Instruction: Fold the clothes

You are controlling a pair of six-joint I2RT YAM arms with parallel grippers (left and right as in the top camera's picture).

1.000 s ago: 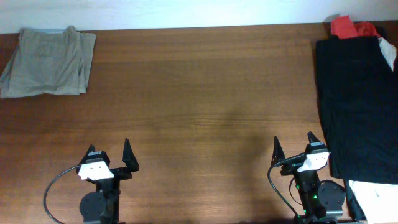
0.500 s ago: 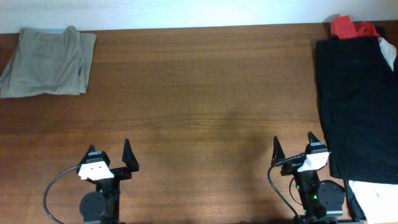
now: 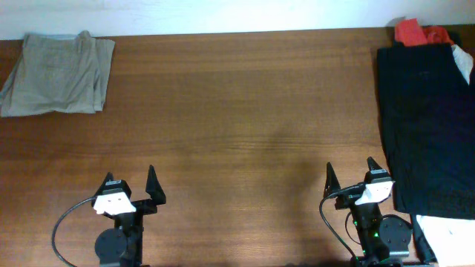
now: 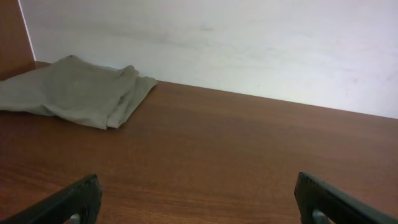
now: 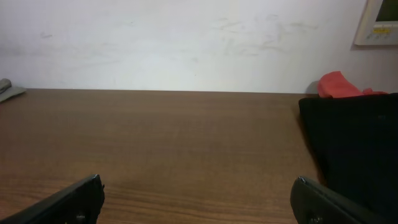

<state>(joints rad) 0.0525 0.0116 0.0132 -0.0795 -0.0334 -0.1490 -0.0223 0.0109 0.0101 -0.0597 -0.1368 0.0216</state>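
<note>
A large black garment (image 3: 429, 126) lies flat along the table's right side; it also shows in the right wrist view (image 5: 354, 143). A red piece (image 3: 415, 32) lies at its far end and shows in the right wrist view (image 5: 339, 85). Folded khaki trousers (image 3: 56, 73) lie at the far left and show in the left wrist view (image 4: 74, 93). A white piece (image 3: 449, 236) pokes out at the near right corner. My left gripper (image 3: 130, 185) is open and empty near the front edge. My right gripper (image 3: 349, 174) is open and empty, just left of the black garment.
The brown wooden table (image 3: 237, 111) ends at a white wall (image 5: 186, 43) at the back. A pale wall panel (image 5: 379, 25) hangs at the upper right in the right wrist view. Black cables (image 3: 63, 230) loop beside both grippers.
</note>
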